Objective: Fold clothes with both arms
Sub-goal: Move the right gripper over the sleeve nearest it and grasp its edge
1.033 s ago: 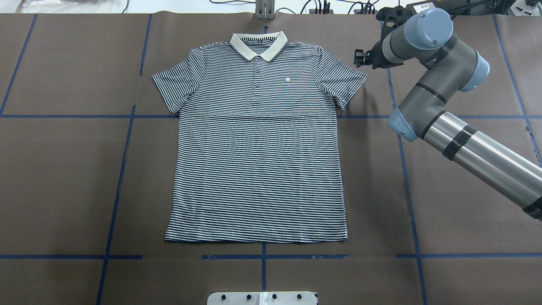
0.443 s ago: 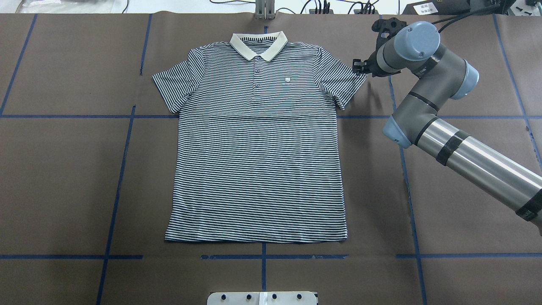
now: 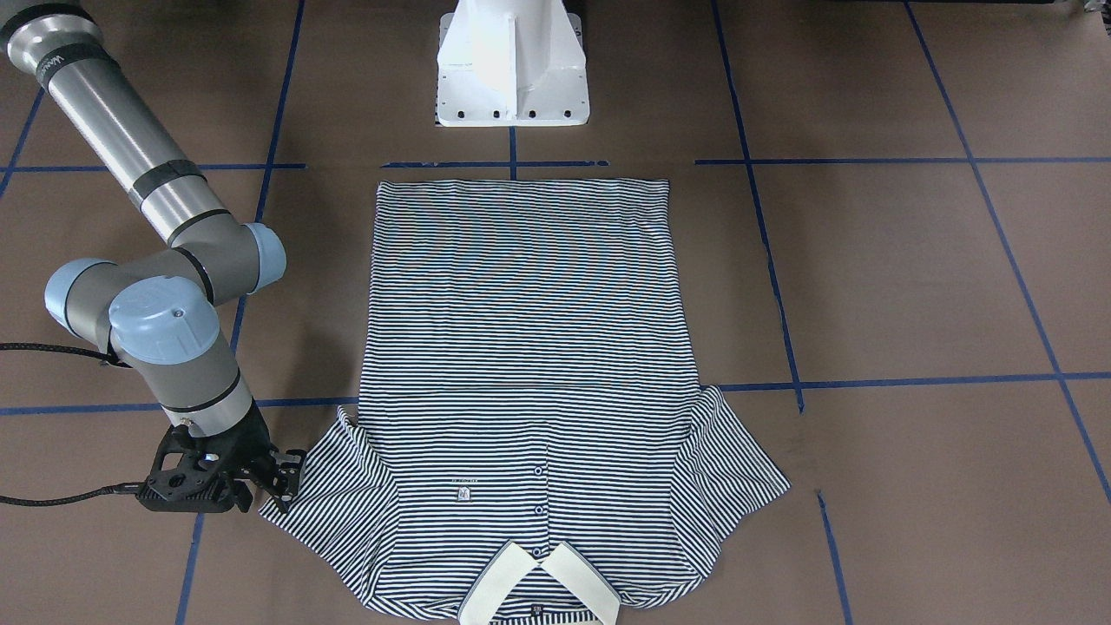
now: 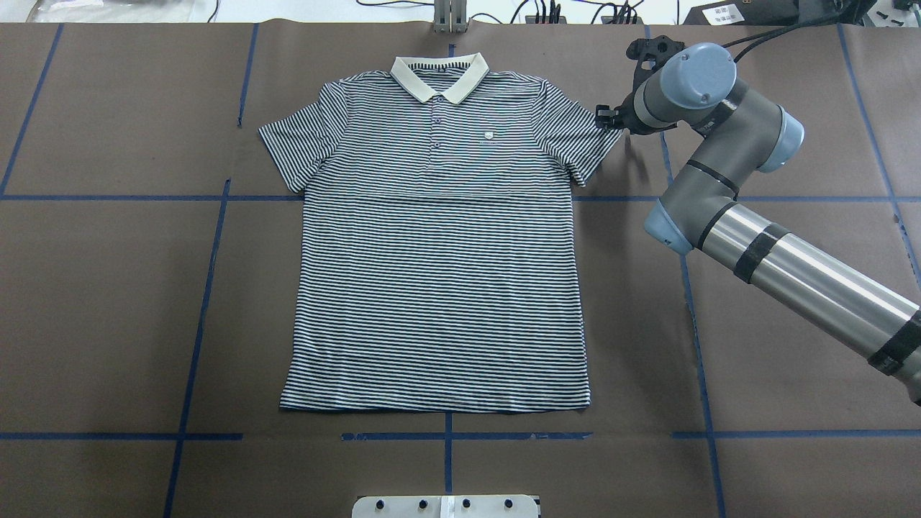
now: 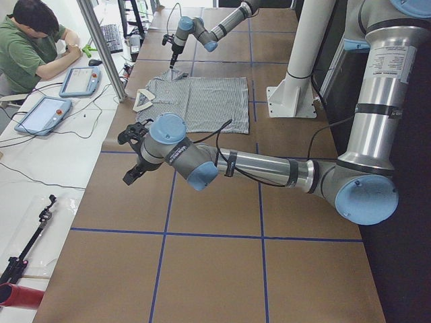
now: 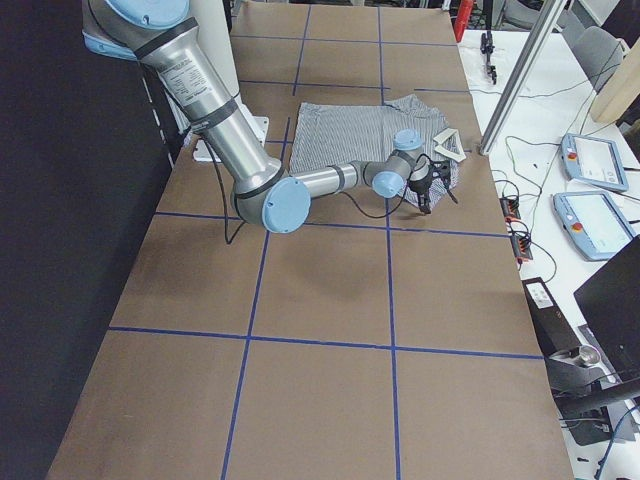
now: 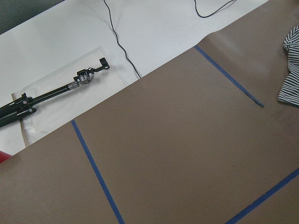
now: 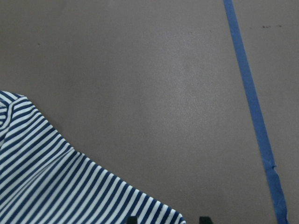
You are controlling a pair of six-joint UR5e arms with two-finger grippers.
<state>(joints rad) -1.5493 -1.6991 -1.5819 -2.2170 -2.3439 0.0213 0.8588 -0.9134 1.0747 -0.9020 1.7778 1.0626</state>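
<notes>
**Figure.** We see the brown-papered table [image 4: 108, 288] with the polo shirt [image 4: 439, 288] lying flat at its centre, collar at 12 o'clock and hem at 6, unmoved since a second ago. The right arm [image 4: 791, 266] has moved down. Its right gripper [image 4: 603, 119], earlier apart from the cloth, now sits at the tip of the sleeve [image 4: 583, 144], at 2 o'clock of the shirt. Its fingers are spread and empty. We judge a sleeve grasp to be imminent, with no fold begun. The left arm [image 5: 256, 165] hangs well apart from the shirt. We cannot tell whether its left gripper [image 5: 130, 175] is spread or clenched.
</notes>
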